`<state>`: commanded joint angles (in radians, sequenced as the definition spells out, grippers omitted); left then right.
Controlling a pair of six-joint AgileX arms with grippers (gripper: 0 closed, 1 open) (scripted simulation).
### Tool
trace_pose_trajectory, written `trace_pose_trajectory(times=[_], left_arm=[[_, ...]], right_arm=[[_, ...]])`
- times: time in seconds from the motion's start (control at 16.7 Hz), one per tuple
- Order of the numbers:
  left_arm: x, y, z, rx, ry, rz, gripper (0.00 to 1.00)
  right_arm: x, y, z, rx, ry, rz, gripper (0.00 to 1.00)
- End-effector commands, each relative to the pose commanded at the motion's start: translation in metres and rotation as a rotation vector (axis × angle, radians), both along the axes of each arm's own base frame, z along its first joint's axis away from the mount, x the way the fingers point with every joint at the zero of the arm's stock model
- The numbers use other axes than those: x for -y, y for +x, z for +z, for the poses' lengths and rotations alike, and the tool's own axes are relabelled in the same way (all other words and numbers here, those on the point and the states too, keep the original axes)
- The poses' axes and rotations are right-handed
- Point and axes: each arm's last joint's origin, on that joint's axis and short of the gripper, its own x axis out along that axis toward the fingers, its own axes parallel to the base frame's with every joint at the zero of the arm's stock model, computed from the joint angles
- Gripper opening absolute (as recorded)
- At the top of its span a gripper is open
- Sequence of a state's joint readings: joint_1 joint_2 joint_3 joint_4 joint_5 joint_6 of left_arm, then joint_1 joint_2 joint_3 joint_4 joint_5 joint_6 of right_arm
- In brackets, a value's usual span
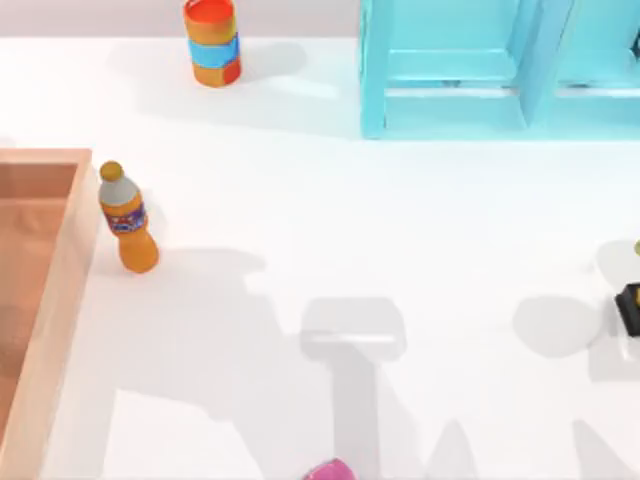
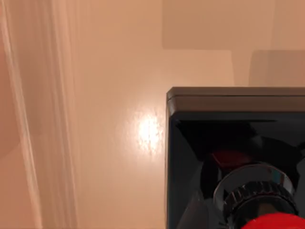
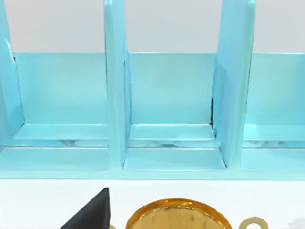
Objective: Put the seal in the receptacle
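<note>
The seal (image 2: 200,124) looms close in the left wrist view: a black square block with a metal collar and a glossy red knob (image 2: 276,222). Under it lies the smooth peach-orange floor of the receptacle (image 2: 119,71), with a thick rim (image 2: 43,119) running beside it. Whether the seal rests on that floor or hangs above it I cannot tell. In the top view the receptacle (image 1: 62,270) is a large shallow wooden box at the table's left edge, cut off by the frame.
An orange soda bottle (image 1: 127,218) stands just right of the receptacle's rim. A striped can (image 1: 211,42) sits at the back. The cyan shelf unit (image 1: 450,90) fills the back right. A black-based stamp (image 1: 630,305) with a yellowish top (image 3: 178,214) is at the right edge. A pink object (image 1: 330,470) peeks in at the front.
</note>
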<state>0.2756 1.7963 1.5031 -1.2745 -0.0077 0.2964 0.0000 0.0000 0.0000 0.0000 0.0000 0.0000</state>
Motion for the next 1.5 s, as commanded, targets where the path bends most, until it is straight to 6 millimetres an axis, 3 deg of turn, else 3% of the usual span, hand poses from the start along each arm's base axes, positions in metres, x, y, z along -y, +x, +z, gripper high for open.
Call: trace_pose_trajectory(times=[0.18,0.42,1.2,1.5], left_arm=[[0.0,-0.001,-0.019,-0.002,-0.001,-0.003,0.0],[0.001,-0.001,-0.019,-0.002,-0.001,-0.003,0.0],[0.001,-0.001,-0.019,-0.002,-0.001,-0.003,0.98],[0.001,-0.001,-0.019,-0.002,-0.001,-0.003,1.0]], right_arm=[[0.0,0.0,0.0,0.0,0.0,0.0,1.0],[0.0,0.0,0.0,0.0,0.0,0.0,1.0],[0.0,0.0,0.0,0.0,0.0,0.0,1.0],[0.0,0.0,0.0,0.0,0.0,0.0,1.0]])
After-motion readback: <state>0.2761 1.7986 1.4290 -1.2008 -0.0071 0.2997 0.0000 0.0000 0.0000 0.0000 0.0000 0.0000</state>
